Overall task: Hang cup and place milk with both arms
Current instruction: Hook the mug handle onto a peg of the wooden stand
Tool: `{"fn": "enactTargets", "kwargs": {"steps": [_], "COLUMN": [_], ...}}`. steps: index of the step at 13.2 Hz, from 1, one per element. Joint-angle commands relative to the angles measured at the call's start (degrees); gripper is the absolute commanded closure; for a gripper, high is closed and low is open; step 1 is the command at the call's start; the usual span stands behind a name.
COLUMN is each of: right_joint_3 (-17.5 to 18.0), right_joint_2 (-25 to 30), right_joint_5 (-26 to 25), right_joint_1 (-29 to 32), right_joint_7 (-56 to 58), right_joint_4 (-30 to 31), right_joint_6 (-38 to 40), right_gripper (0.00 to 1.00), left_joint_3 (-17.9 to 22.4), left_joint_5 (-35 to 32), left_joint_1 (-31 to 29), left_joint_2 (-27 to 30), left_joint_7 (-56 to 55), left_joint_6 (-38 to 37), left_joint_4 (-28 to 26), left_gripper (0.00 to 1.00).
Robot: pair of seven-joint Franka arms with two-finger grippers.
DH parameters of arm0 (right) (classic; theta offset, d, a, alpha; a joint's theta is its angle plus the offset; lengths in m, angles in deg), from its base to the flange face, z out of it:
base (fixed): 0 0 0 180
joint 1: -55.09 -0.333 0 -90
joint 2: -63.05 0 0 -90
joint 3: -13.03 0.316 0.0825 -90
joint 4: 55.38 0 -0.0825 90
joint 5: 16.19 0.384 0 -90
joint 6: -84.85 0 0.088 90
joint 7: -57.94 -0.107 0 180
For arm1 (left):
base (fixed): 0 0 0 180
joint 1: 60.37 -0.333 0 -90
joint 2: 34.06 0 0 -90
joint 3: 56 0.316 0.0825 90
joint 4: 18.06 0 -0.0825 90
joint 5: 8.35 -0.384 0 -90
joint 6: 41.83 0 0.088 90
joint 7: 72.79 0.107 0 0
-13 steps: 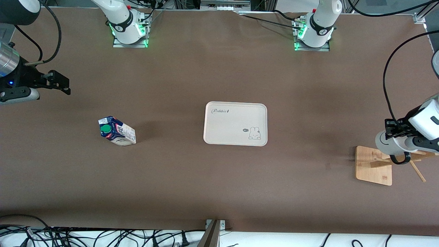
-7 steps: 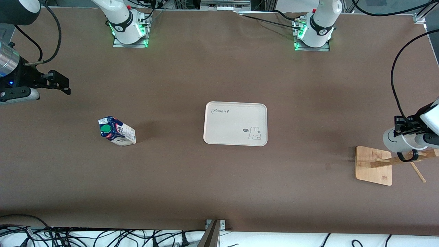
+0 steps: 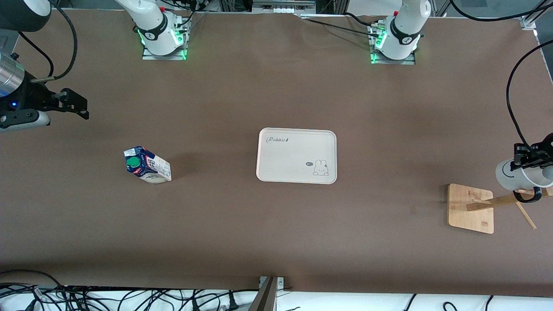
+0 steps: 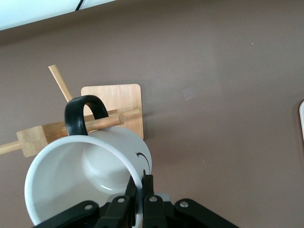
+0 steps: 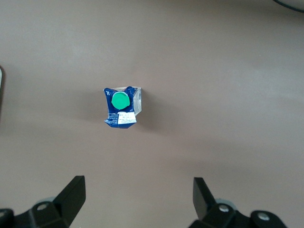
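Note:
My left gripper (image 3: pixel 525 159) is shut on the rim of the white cup (image 3: pixel 516 175), held in the air over the wooden rack (image 3: pixel 471 208) at the left arm's end of the table. In the left wrist view the cup (image 4: pixel 90 175) lies on its side, its black handle (image 4: pixel 78 111) around the tip of a rack peg (image 4: pixel 102 122). The left gripper (image 4: pixel 141 190) pinches the cup wall. The milk (image 3: pixel 147 165) stands on the table toward the right arm's end. My right gripper (image 3: pixel 77 106) is open in the air, and the milk (image 5: pixel 121 107) shows ahead of its fingers (image 5: pixel 73 192).
A cream tray (image 3: pixel 297 156) with a rabbit print lies in the middle of the table. The rack has a square wooden base (image 4: pixel 116 102) and slanted pegs. Cables run along the table edge nearest the front camera.
My left gripper has carried the cup toward the left arm's end of the table, along the rack's peg. The right arm and the milk have not moved.

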Motion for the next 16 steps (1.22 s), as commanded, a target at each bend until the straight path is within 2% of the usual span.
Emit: {"fn": "enactTargets", "kwargs": {"steps": [1,11,12,13,14,16], "right_joint_3": [0.7,0.7,0.7,0.7,0.7,0.7], "right_joint_2": [-0.4,-0.4,-0.4,-0.4,-0.4,-0.4], "right_joint_5": [-0.1,-0.1,-0.1,-0.1,-0.1,-0.1], "right_joint_1": [0.7,0.7,0.7,0.8,0.7,0.8], "right_joint_7": [-0.2,-0.3,-0.3,-0.3,-0.3,-0.3], "right_joint_4": [-1.1,-1.1,-1.0,-1.0,-1.0,-1.0], "right_joint_6": [0.8,0.9,0.9,0.9,0.9,0.9], "right_gripper": [0.00,0.00,0.00,0.00,0.00,0.00], "left_joint_3": [-0.7,-0.7,-0.6,-0.7,-0.7,-0.6], "left_joint_5": [0.9,0.8,0.8,0.8,1.4,4.0], "left_joint_1": [-0.9,-0.9,-0.9,-1.0,-1.0,-1.4], "left_joint_2": [0.0,-0.3,-0.3,-0.4,-0.4,-0.4], "left_joint_7": [1.4,2.6,2.7,2.8,2.3,2.5], "left_joint_6": [-0.1,0.0,0.0,0.0,0.1,0.0], "left_joint_4": [0.3,0.1,0.2,0.1,0.0,0.0], "left_gripper": [1.00,0.98,0.90,0.41,0.00,0.00]}}
